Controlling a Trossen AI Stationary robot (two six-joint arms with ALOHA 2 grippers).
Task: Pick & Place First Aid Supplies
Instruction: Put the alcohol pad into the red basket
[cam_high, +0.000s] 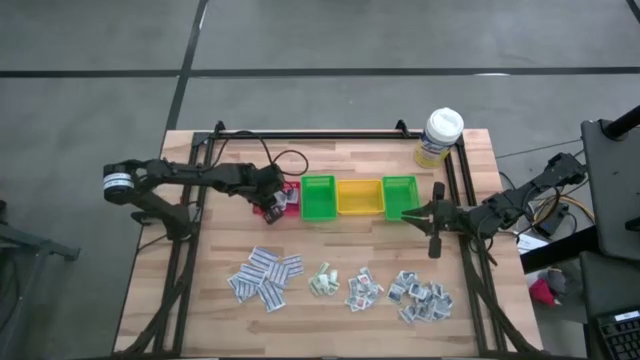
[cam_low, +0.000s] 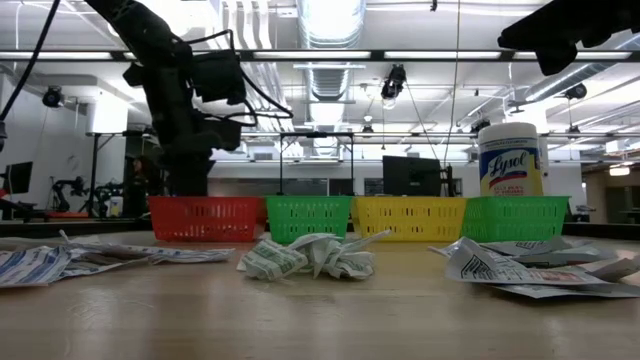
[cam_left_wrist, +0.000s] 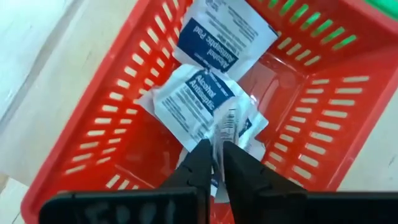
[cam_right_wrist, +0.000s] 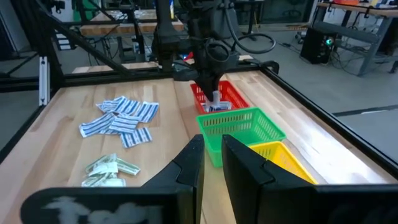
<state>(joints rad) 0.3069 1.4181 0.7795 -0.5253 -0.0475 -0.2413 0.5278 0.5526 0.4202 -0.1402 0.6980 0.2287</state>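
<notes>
Wooden table: left hand (cam_left_wrist: 214, 149), nearly closed, pinches a white blue-printed packet (cam_left_wrist: 227, 124) over red bin (cam_left_wrist: 93, 137).

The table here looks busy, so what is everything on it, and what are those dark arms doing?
Table: one, light wood.
Bins: four in a row; red bin, green bin, yellow bin, second green bin.
Packets in the red bin: at least two, white with blue print.
Loose packets: four white piles along the near edge; striped pile, greenish pile, two more.
Bottle: one, white cap, yellow label, far right corner.
Left pincer: over the red bin, fingers narrowly apart around a packet.
Right pincer: waiting beside the right green bin, holding nothing.
</notes>
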